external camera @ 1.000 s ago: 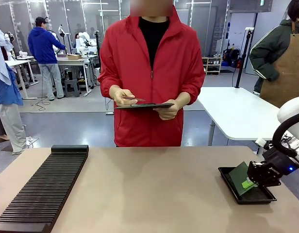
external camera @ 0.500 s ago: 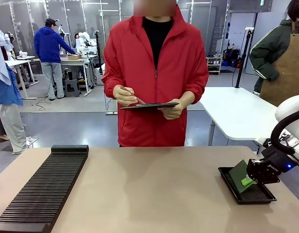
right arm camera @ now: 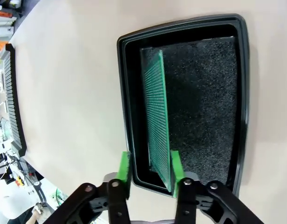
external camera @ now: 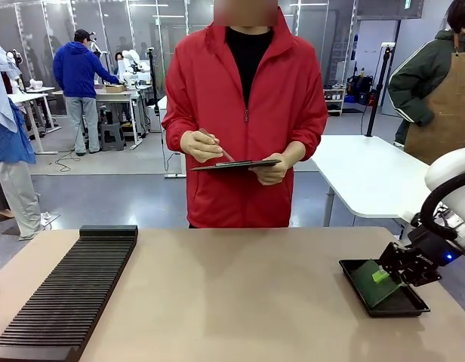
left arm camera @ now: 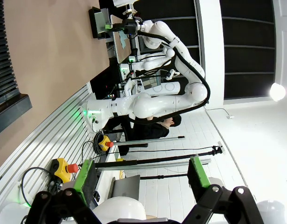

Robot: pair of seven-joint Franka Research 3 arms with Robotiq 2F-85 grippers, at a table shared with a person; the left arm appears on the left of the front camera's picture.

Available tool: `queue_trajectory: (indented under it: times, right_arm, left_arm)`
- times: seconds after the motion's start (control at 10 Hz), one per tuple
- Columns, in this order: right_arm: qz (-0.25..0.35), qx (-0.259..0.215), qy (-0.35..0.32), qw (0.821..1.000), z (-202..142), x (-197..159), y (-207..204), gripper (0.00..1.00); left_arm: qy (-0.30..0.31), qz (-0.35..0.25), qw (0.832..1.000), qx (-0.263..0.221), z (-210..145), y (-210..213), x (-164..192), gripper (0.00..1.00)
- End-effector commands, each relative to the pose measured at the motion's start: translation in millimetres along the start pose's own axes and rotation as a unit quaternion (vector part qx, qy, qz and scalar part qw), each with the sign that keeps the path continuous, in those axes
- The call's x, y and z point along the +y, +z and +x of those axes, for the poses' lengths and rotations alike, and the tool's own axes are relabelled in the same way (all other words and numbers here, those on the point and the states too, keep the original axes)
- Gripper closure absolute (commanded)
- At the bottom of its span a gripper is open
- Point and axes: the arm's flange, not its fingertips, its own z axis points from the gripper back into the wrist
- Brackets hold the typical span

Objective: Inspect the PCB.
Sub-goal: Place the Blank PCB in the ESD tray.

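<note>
**PCB tilted inside the black tray, right gripper parted around its near edge**

PCB (right arm camera: pixel 156 121) stands tilted on its long edge inside the black tray (right arm camera: pixel 129 93), leaning over the tray's dark foam floor, its finely dotted green face turned toward the tray's wall. No lettering can be read on the board. In the front view the PCB (external camera: pixel 371 280) lies at a slant in the tray (external camera: pixel 398 308), which sits on the tan table (external camera: pixel 240 294) at the robot's right.

Right gripper (right arm camera: pixel 149 170) reaches to the board's near edge with its green pads on either side; the jaws stand parted, and one pad appears to touch the board, though whether any grip remains cannot be told. In the front view the right gripper (external camera: pixel 383 273) hangs just over the tray.

Left gripper (left arm camera: pixel 142 175) is wide open with nothing between its pads, pointed away from the table toward the robot's own base.

Black slotted rack (external camera: pixel 70 290) rests on the table's left side, well apart from the tray. Across the table a person in a red jacket (external camera: pixel 247 113) holds a grey clipboard (external camera: pixel 236 164) in one hand (external camera: pixel 272 170) and a pen in the other hand (external camera: pixel 202 145).
</note>
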Motion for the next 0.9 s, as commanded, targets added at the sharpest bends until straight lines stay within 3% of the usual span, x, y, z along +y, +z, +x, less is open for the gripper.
queue_trajectory:
  times: [0.0,0.2,0.3,0.5,0.7,0.8]
  right_arm:
    - [-0.013,-0.016,-0.01,1.0,-3.2,4.5,-4.1,0.0]
    - [-0.025,-0.037,0.002,0.999,-6.2,8.6,6.8,0.0]
    - [-0.047,-0.056,0.015,0.997,-6.2,11.4,15.6,0.13]
    - [-0.036,-0.061,0.01,0.997,-5.1,13.5,23.9,0.0]
    - [-0.01,-0.065,-0.024,0.998,-2.6,12.7,21.6,0.0]
    - [-0.026,-0.057,0.017,0.998,-0.6,10.3,28.7,0.0]
  left_arm:
    - [0.001,0.002,1.0,-0.001,1.0,2.0,-1.5,0.0]
    - [0.001,0.002,1.0,-0.001,1.0,2.0,-1.5,0.0]
    - [0.001,0.002,1.0,-0.001,1.0,2.0,-1.5,0.0]
    - [0.001,0.002,1.0,-0.001,1.0,2.0,-1.5,0.0]
    - [0.001,0.002,1.0,-0.001,1.0,2.0,-1.5,0.0]
    - [0.001,0.002,1.0,-0.001,1.0,2.0,-1.5,0.0]
